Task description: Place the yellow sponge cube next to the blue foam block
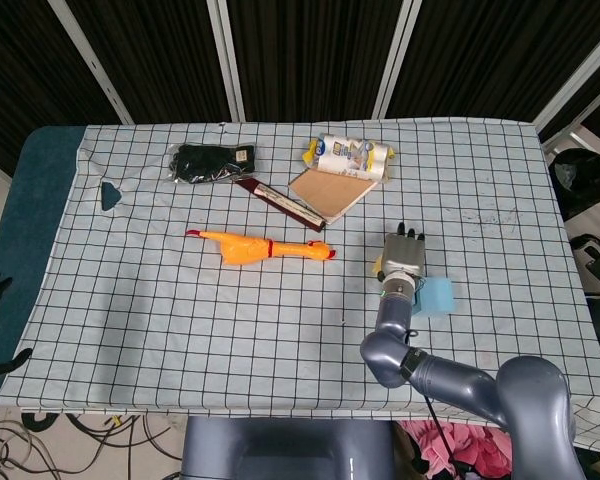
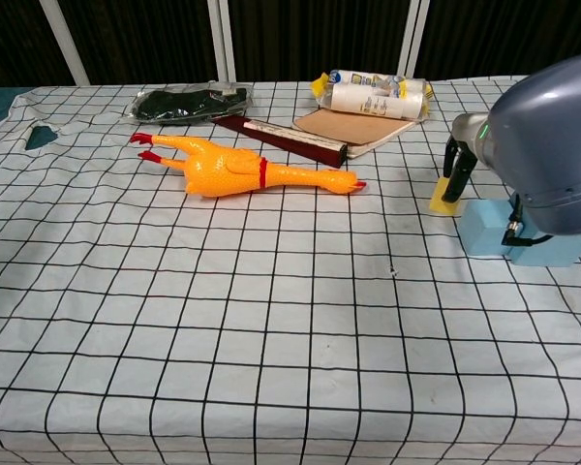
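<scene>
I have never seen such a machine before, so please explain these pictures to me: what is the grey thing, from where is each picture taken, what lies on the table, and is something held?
The grey thing is a robot arm ending in a mechanical hand. It is the robot's right hand; the left one is not in view. One picture looks down from the robot's head, the other looks forward from its chest.

On the checked tablecloth lie a rubber chicken, a dark red book, a brown notebook, a printed packet and a black bundle.

The hand's fingers reach down onto a yellow sponge cube, which sits on the cloth right beside a blue foam block. Whether the fingers grip it or only touch it cannot be told.
</scene>
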